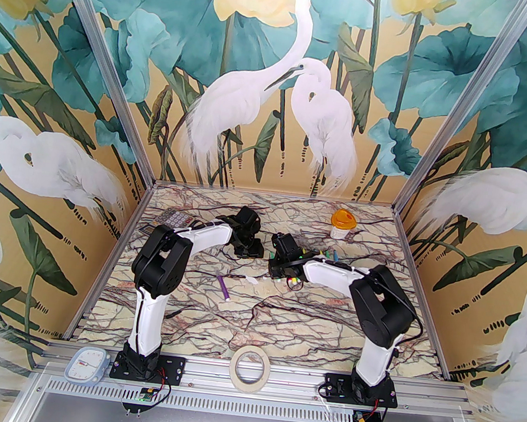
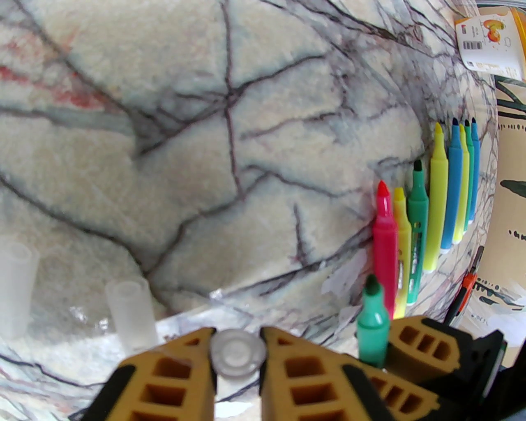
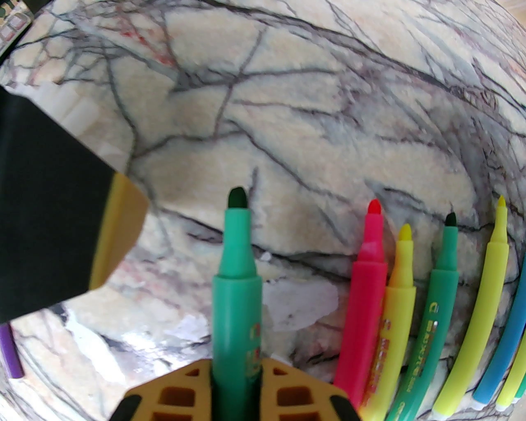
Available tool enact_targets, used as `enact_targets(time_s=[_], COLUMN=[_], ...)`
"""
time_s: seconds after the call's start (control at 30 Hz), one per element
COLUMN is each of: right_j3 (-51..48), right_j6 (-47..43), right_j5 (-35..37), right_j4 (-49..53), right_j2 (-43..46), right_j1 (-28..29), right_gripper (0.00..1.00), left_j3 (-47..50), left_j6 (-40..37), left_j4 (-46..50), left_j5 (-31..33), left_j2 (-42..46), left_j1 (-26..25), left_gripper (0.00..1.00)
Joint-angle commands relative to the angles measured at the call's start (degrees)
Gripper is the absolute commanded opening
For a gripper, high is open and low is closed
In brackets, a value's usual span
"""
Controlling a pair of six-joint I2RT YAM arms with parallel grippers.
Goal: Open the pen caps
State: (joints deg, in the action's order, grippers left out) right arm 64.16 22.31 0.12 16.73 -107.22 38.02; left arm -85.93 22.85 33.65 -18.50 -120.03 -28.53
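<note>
Nearly there I'd say: left gripper (image 2: 238, 345) pinched on a clear pen cap (image 2: 238, 358) at bottom centre, right gripper (image 3: 236, 372) clamping the bare-tipped green pen (image 3: 236, 271), uncapped pens (image 2: 436, 197) lined up at right, lone purple pen (image 1: 224, 290) maybe still capped.

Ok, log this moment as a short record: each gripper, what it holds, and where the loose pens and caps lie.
left gripper: shut on a clear cap, seen end-on
right gripper: shut on a green pen, tip bare
loose caps: two on the table, beside the left gripper
pen row: side by side next to the held pen, tips bare
purple pen: lying apart from the row; cap state unclear
</note>
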Motion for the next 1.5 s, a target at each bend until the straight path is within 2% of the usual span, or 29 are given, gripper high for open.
enact_targets(time_s=[0.0,0.23,0.5,0.73,0.93,1.0,1.2,1.47], right_j3=[1.5,2.4,2.8,2.8,2.8,3.5,8.9,20.3], right_j6=[0.6,0.9,1.2,0.8,-0.9,-1.7,-4.5,-6.9], right_j5=[1.7,4.5,5.8,5.6,5.6,6.2,7.8,3.9], right_j4=[1.1,2.6,3.3,3.7,4.7,5.8,11.3,18.1], right_j2=[-1.1,-2.8,-3.8,-2.7,0.8,1.9,2.0,-4.1], right_j1=[0.0,0.1,0.0,0.0,1.0,2.0,6.9,13.3], right_gripper=[0.13,0.17,0.26,0.33,0.36,0.39,0.46,0.49], left_j3=[-1.4,-1.8,-0.8,0.2,3.8,6.2,18.3,33.8], left_j6=[-1.0,-1.2,-1.1,-1.8,-2.1,-2.1,-1.2,0.5], left_j4=[2.0,2.9,1.6,2.5,2.3,1.8,-2.8,-9.4], left_j5=[0.9,2.0,0.6,1.7,3.8,4.3,5.0,5.4], left_j2=[-1.9,-2.6,-0.2,4.4,11.3,14.2,25.3,36.5], left_j1=[-0.4,-0.4,-0.4,-0.3,1.0,2.4,10.0,22.5], left_gripper=[0.26,0.32,0.35,0.41,0.42,0.42,0.56,0.59])
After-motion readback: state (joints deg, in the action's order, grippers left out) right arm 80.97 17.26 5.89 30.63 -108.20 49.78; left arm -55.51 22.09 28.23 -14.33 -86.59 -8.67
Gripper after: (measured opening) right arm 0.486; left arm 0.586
